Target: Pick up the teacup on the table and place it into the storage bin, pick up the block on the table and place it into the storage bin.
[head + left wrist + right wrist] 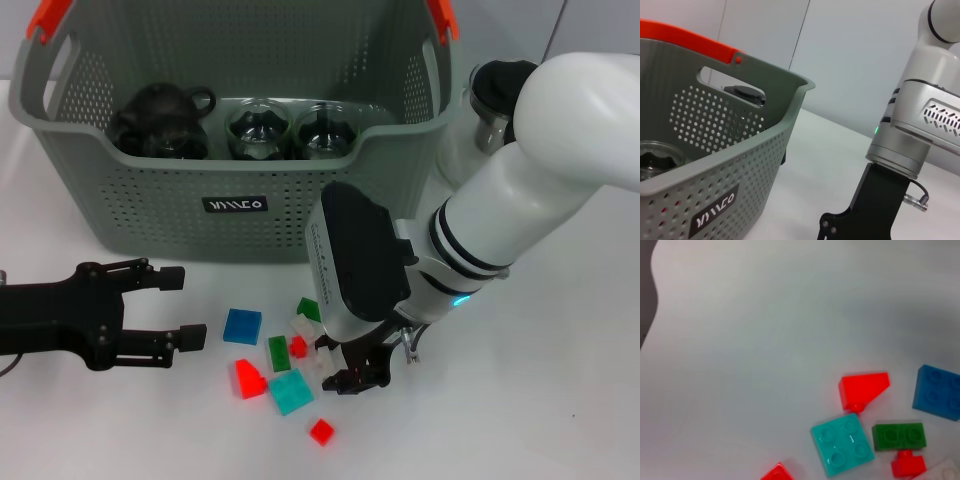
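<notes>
The grey storage bin [150,200] stands at the back of the white table [560,400]; it also shows in the left wrist view [715,150]. Two glass teacups [258,130] [325,132] stand inside it beside a black teapot [160,120]. Several blocks lie in front: blue [242,326], green [279,353], red [248,380], teal [290,391], small red [321,431]. My right gripper [355,372] is low over the right side of the blocks, next to a white block [305,328]. The right wrist view shows the red [862,390], teal [842,445], green [899,436] and blue [937,392] blocks. My left gripper [185,305] is open and empty, left of the blocks.
A clear glass pitcher with a black lid [490,95] stands behind my right arm, right of the bin. The bin's orange clips [50,20] are at its top corners. Bare table lies to the front right.
</notes>
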